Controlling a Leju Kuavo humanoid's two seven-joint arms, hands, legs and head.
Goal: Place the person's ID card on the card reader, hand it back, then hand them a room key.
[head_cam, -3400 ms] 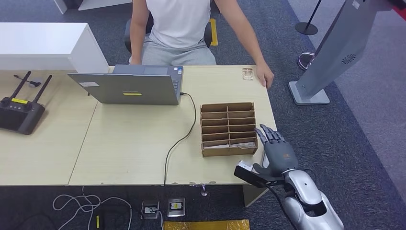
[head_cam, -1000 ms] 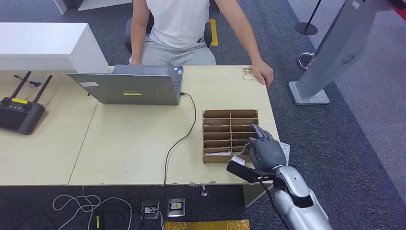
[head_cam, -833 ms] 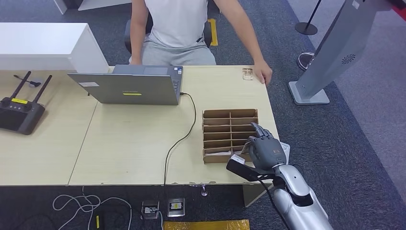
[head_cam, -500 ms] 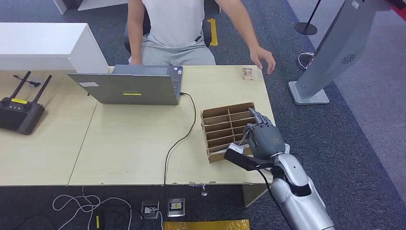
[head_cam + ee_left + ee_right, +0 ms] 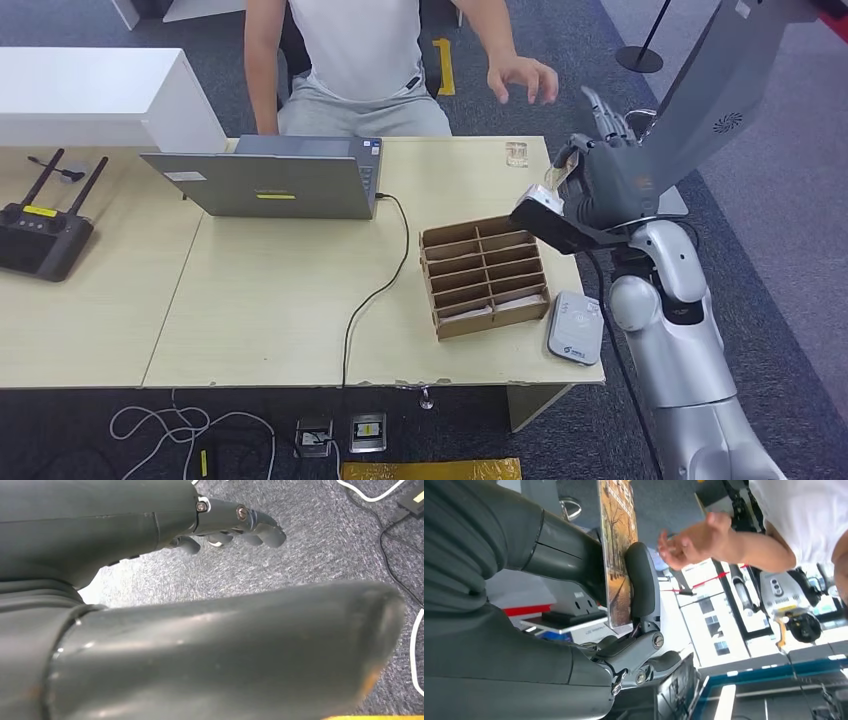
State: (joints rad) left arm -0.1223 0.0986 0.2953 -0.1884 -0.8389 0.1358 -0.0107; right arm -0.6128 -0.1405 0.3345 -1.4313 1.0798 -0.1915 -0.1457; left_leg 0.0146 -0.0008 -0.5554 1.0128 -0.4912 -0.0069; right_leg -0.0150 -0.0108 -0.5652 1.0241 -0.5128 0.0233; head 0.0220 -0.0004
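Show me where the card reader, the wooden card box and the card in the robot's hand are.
card reader (image 5: 575, 327), head view, middle of its top face.
wooden card box (image 5: 486, 276), head view, central divider.
card (image 5: 618, 555), right wrist view, printed face.

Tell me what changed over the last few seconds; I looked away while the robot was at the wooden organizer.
The right hand rose from the wooden organizer toward the person, now pinching a card it took from there. The person's hand lifted off the table edge toward it. The organizer got skewed, and the card reader is uncovered. The laptop, the remote controller and the small card on the table stayed put.
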